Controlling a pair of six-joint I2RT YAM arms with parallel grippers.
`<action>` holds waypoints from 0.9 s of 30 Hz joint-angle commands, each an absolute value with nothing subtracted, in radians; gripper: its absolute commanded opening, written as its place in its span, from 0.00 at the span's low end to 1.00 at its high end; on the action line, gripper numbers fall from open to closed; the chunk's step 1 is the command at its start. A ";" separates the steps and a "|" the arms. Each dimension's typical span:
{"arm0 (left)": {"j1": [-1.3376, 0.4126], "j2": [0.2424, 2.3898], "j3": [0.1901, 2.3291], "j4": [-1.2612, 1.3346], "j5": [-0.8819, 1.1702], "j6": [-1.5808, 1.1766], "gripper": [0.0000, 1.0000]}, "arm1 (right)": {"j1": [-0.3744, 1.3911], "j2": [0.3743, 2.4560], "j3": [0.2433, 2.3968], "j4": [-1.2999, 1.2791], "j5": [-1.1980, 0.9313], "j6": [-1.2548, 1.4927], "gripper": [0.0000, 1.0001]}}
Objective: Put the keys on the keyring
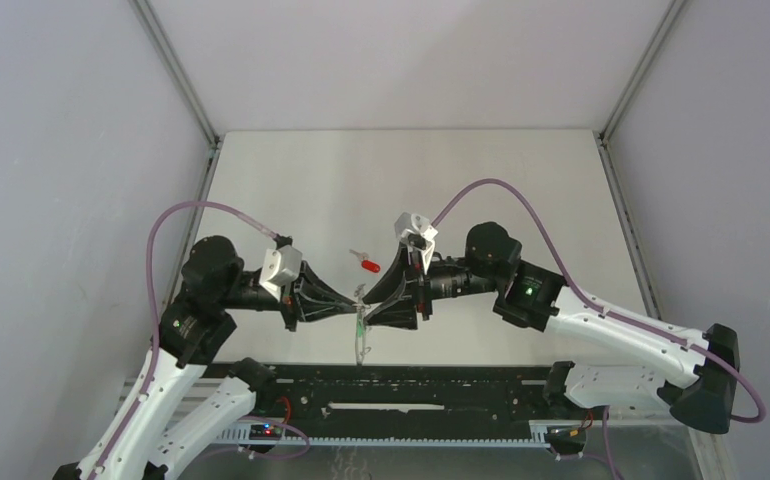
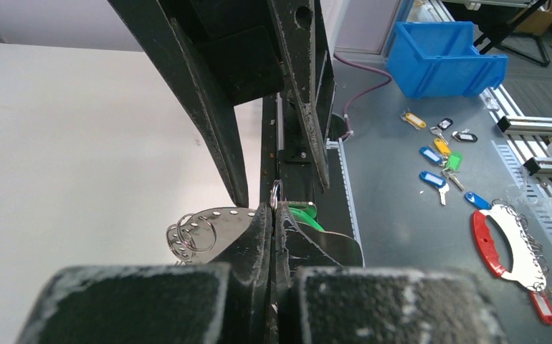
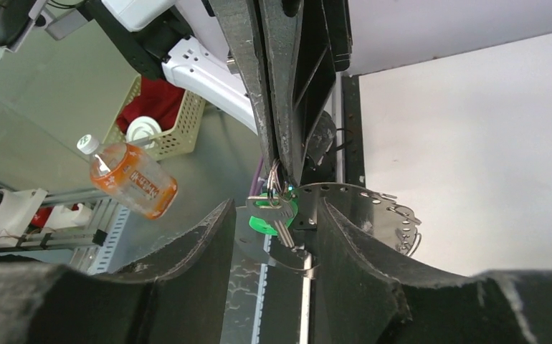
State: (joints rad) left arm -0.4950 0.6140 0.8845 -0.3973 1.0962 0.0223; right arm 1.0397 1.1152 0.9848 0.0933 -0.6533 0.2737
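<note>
Surface: white matte table (image 1: pixel 481 190) is carrying the red-headed silver key (image 1: pixel 368 264), which is lying apart from both grippers.
Left gripper (image 2: pixel 272 213): rough black fingers are clenching the thin wire keyring (image 3: pixel 274 178).
Green-headed silver key (image 3: pixel 267 219): is hanging just under the keyring.
Right gripper (image 3: pixel 277 208): is standing released around this key.
Hidden: curved perforated steel strip (image 3: pixel 352 195) is partly disappearing behind a finger.

On or over the white table: one red-headed key (image 1: pixel 368 265), one green-headed key (image 3: pixel 272 216), one keyring (image 2: pixel 188 234)

No readable text; bottle label (image 3: pixel 143 188) too blurred.
</note>
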 commanded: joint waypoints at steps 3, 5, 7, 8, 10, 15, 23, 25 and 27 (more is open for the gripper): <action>-0.497 0.598 0.884 -0.339 1.091 0.006 0.00 | 1.047 1.118 1.046 0.125 -0.606 0.245 0.48; -0.497 0.597 0.881 -0.339 1.077 0.009 0.00 | 1.055 1.132 1.062 0.123 -0.595 0.250 0.44; -0.497 0.597 0.880 -0.340 1.073 0.011 0.00 | 1.062 1.148 1.075 0.112 -0.582 0.255 0.40; -0.497 0.597 0.878 -0.340 1.072 0.011 0.00 | 1.067 1.153 1.080 0.107 -0.581 0.257 0.38; -0.497 0.593 0.876 -0.342 1.070 0.014 0.00 | 1.071 1.161 1.086 0.101 -0.580 0.261 0.30; -0.497 0.593 0.879 -0.345 1.074 0.011 0.00 | 1.077 1.171 1.108 0.037 -0.573 0.227 0.19; -0.497 0.600 0.885 -0.352 1.107 0.007 0.10 | 1.069 1.145 1.114 0.006 -0.582 0.211 0.00; -0.497 0.611 0.900 -0.394 1.138 0.019 0.20 | 1.058 1.135 1.114 0.005 -0.611 0.219 0.00; -0.497 0.613 0.914 -0.430 1.160 0.049 0.28 | 1.050 1.130 1.114 0.005 -0.647 0.232 0.00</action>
